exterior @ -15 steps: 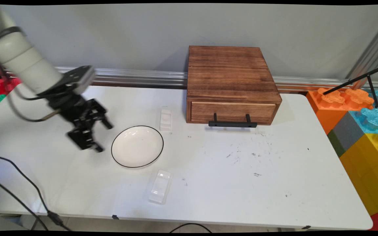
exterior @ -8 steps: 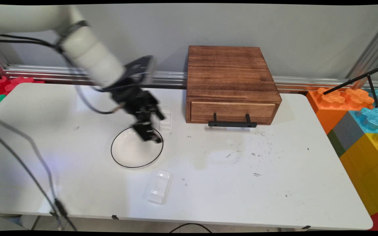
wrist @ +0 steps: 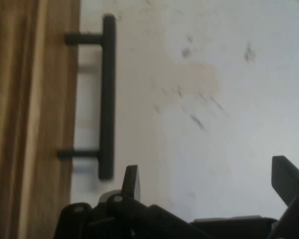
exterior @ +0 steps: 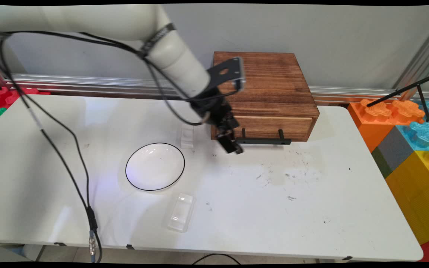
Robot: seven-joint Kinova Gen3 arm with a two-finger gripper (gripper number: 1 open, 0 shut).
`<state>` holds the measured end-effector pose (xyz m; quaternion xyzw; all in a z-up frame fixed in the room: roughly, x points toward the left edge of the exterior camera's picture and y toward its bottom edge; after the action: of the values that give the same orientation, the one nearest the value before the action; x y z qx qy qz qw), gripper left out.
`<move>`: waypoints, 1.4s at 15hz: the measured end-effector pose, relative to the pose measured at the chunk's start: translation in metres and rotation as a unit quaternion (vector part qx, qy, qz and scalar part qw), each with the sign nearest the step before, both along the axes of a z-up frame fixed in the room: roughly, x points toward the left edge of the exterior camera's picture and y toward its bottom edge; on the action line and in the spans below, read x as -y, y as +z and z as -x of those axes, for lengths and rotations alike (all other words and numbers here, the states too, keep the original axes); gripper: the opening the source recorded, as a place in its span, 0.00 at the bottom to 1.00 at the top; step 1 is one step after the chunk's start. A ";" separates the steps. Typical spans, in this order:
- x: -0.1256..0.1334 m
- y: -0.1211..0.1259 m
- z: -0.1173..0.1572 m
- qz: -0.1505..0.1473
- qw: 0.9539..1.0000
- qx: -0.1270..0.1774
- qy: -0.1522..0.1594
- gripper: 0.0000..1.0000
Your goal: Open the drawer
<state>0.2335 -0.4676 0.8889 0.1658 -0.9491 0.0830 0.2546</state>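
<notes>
While spread wide, hand (wrist: 204, 181) hovers beside drawer handle (wrist: 106, 97)

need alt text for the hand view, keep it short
The tool, open and empty, hovers over the scuffed white table, one fingertip close to the end of a black bar handle. The handle is mounted on the closed drawer front of a wooden box along the picture's left edge.

Drawer box (exterior: 263, 89) partly behind arm
</notes>
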 end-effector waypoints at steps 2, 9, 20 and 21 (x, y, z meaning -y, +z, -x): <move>0.011 -0.004 0.018 0.006 1.000 0.005 0.006 1.00; 0.043 -0.035 0.069 0.025 0.999 0.028 0.018 1.00; 0.062 -0.083 0.098 0.035 0.998 0.058 0.012 1.00; 0.063 -0.087 0.099 0.036 0.997 0.060 0.010 1.00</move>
<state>0.1342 -0.5306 0.8021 0.1609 -0.9573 0.1298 0.2021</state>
